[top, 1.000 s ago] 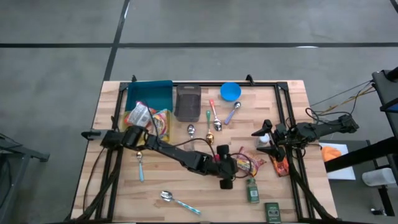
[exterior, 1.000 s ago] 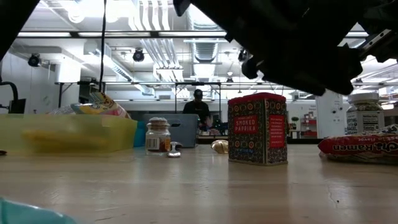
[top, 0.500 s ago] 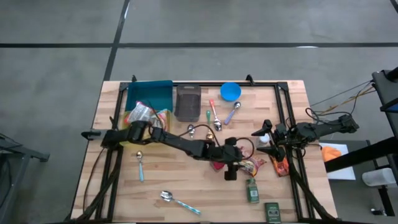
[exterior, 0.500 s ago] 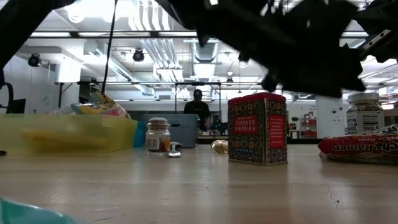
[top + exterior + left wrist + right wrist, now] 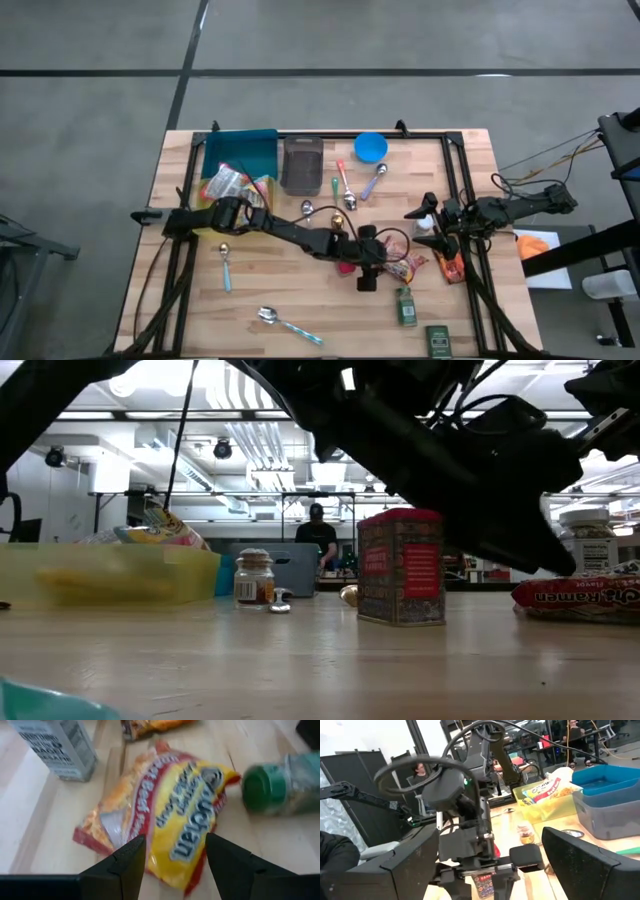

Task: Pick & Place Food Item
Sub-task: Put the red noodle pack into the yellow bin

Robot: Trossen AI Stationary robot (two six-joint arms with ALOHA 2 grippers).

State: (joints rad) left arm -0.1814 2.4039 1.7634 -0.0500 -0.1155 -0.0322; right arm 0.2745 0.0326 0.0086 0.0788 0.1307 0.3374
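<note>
Yellow-and-red ramen packet (image 5: 165, 815) is seen lying flat on the wooden counter (image 5: 260, 290), toward four o'clock from its centre, beneath the left tool (image 5: 172, 865), held apart and empty. The right tool (image 5: 428, 222), spread wide, is parked at three o'clock.

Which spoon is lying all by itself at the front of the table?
The teal-handled spoon, alone near the table's front edge. Most of the other spoons cluster farther back by the blue bowl.

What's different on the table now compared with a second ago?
The left arm moved down a little, so the left gripper now hangs with open jaws over the ramen packet. The paprika tin sits slightly turned. The right gripper and the spoons stayed put.
</note>
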